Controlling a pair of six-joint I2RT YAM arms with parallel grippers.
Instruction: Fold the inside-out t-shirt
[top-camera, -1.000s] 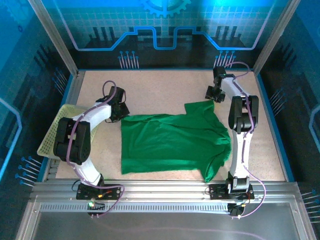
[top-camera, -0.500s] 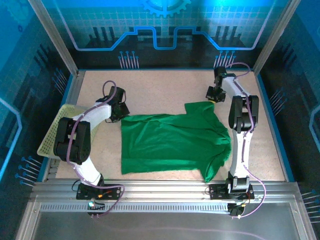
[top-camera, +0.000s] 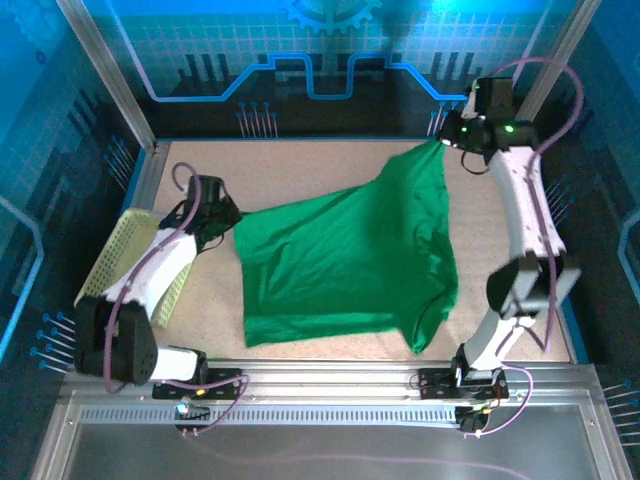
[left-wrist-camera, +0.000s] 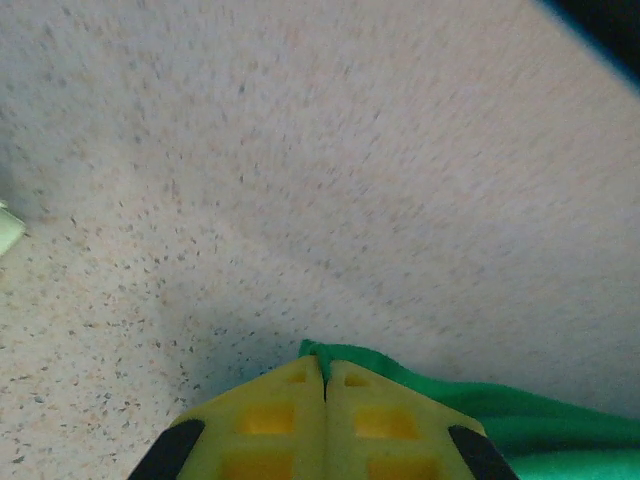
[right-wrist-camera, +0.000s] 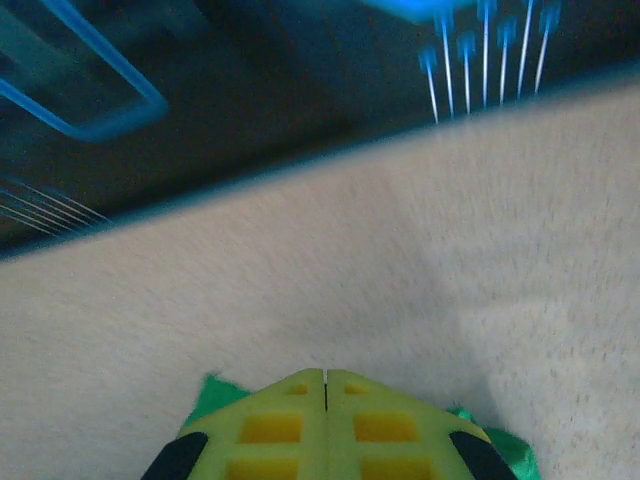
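speckled table (top-camera: 300, 170) — basket (top-camera: 108, 265) left of t-shirt (top-camera: 350, 260)

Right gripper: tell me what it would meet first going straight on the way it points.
Likely the bare table, short of its far edge, though depth is unclear. The right gripper, shut on the t-shirt, points at open tabletop.
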